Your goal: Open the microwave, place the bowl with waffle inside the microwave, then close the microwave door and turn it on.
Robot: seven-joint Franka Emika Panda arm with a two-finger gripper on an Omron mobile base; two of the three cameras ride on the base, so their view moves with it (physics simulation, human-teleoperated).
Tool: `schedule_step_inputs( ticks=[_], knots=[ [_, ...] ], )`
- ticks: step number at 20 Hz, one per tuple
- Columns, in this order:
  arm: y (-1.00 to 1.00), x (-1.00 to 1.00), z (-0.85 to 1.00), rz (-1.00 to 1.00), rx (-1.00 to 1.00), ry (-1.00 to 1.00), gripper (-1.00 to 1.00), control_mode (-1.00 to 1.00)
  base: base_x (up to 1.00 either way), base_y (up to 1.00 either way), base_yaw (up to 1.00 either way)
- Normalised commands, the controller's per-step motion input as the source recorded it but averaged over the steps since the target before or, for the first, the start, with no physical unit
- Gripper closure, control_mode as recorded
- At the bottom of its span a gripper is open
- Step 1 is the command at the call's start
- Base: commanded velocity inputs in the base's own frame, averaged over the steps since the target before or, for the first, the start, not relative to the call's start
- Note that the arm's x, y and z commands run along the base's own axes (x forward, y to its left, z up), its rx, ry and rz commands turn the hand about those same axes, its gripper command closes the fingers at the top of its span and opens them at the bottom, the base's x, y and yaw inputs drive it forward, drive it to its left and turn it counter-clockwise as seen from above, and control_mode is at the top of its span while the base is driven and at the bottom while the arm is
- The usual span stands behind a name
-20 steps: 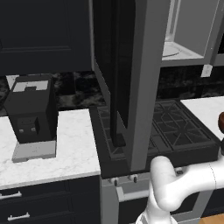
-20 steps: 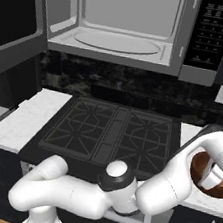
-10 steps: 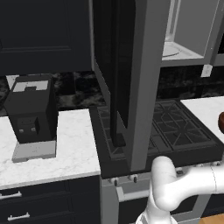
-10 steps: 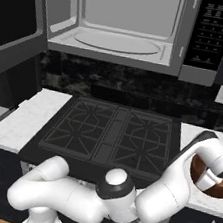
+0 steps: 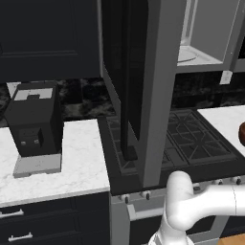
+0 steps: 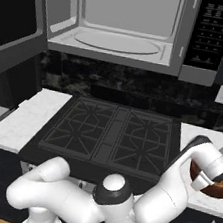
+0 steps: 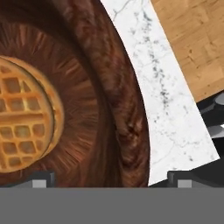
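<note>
Item 1, far left: black countertop coffee machine [image 5: 32, 125] on a grey base, standing on the white marble counter [image 5: 76, 167]. No brand or lettering can be read on it.

Item 2, above the range: the microwave [image 6: 126, 25], open, its pale grey cavity and round turntable [image 6: 117, 42] exposed. The black keypad [image 6: 209, 29] on its right side carries rows of pale marks too small to read.

Item 3: the microwave door [image 5: 139, 81], swung wide toward the left; black glass in a grey frame, dark vertical bar handle [image 5: 125, 95]. Its top is cut off at the frame edge.

Item 4, centre: black gas range [image 6: 112, 134] with cast grates.

Item 5, right counter: the bowl [image 7: 92, 105], dark reddish-brown, holding a round golden waffle [image 7: 26, 118]. From the base cameras it is a sliver, mostly hidden by the arm.

Item 6: the gripper [image 7: 111, 177], jaws spread wide, straddling the bowl's near rim; only the two tips show. Contact with the rim cannot be made out.
</note>
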Motion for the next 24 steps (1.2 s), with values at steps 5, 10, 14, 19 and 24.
schedule_step_inputs(
  ticks=[5, 10, 14, 19, 24],
  knots=[
    [0.00, 0.00, 0.00, -0.01, 0.00, 0.01, 1.00, -1.00, 0.00, 0.00, 0.00],
    [0.00, 0.00, 0.00, 0.00, 0.00, 0.00, 1.00, -1.00, 0.00, 0.00, 0.00],
    [0.00, 0.00, 0.00, 0.00, 0.00, 0.00, 1.00, -1.00, 0.00, 0.00, 0.00],
    [0.01, -0.43, 0.39, 0.15, 0.00, -0.21, 1.00, -1.00, 0.00, 0.00, 0.00],
    [0.28, -0.65, 0.74, 0.27, -0.01, -0.37, 1.00, -1.00, 0.00, 0.00, 0.00]
  ],
)
